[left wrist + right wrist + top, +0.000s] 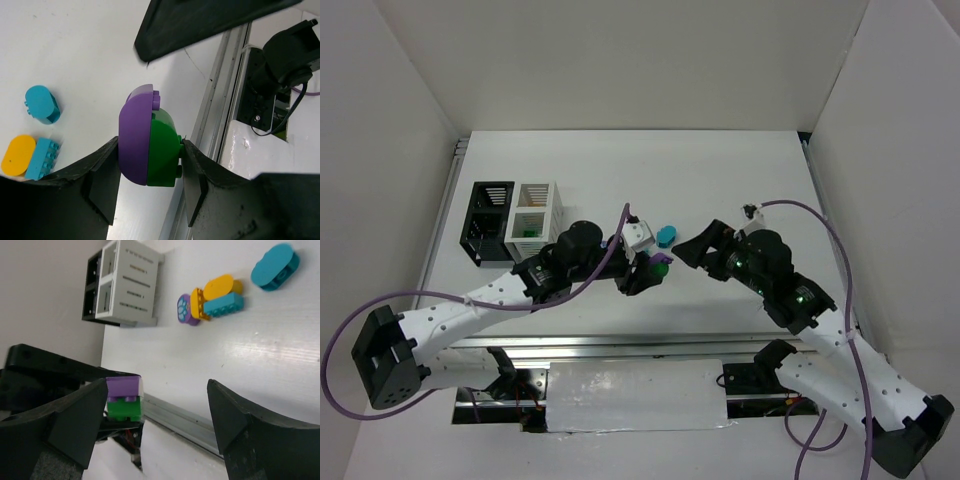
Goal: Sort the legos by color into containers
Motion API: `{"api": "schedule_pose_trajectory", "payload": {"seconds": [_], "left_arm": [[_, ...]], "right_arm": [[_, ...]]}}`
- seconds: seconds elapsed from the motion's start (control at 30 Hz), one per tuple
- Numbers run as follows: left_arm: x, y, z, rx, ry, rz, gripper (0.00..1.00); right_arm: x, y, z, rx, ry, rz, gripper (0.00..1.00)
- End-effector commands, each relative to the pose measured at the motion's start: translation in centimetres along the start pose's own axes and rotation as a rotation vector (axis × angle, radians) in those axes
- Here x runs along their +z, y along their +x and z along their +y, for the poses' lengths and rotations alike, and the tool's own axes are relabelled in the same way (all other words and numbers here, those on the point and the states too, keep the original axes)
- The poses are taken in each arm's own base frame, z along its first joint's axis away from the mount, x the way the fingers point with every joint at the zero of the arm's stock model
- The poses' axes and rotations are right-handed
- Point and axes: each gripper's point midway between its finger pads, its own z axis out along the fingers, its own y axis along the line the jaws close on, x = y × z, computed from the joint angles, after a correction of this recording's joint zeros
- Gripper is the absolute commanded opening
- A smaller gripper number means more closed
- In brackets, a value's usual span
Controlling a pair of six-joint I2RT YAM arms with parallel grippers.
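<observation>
The left gripper (150,155) is clamping a purple brick (134,135) joined to a green brick (164,150), near the table's (90,50) front edge. The right gripper (157,390) is hanging wide open, holding nothing. The white box (131,282) and black box (92,290) are standing together, well apart from them.

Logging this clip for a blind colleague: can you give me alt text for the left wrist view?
The left gripper clamps a purple brick joined to a green brick over the white table. To the left lie a rounded teal brick and, below it, a yellow-orange brick beside a studded teal brick.
</observation>
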Motion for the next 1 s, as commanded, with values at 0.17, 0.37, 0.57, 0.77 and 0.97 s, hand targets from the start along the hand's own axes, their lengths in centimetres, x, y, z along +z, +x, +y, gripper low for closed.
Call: {"api": "schedule_pose_trajectory", "payload": {"seconds": [0.17, 0.37, 0.57, 0.77, 0.97], "left_arm": [[-0.7, -2.8, -1.7, 0.096, 0.046, -0.087, 0.00], [-0.2, -2.6, -1.4, 0.096, 0.035, -0.064, 0.00], [-0.6, -3.3, -1.3, 0.099, 0.018, -0.088, 0.00], [-1.1, -4.2, -1.9, 0.100, 0.039, -0.107, 0.00], [-1.8, -4.6, -2.1, 0.098, 0.034, -0.112, 0.32]], "right_arm": [[0.9, 2.8, 5.1, 0.082, -0.230, 0.131, 0.84], [0.8, 3.8, 5.9, 0.080, -0.257, 0.145, 0.80], [0.9, 4.1, 5.3, 0.063, -0.240, 0.143, 0.59], [1.6, 4.4, 5.1, 0.026, -0.236, 0.154, 0.34], [1.3, 3.6, 6.7, -0.095, -0.371, 0.084, 0.00]]}}
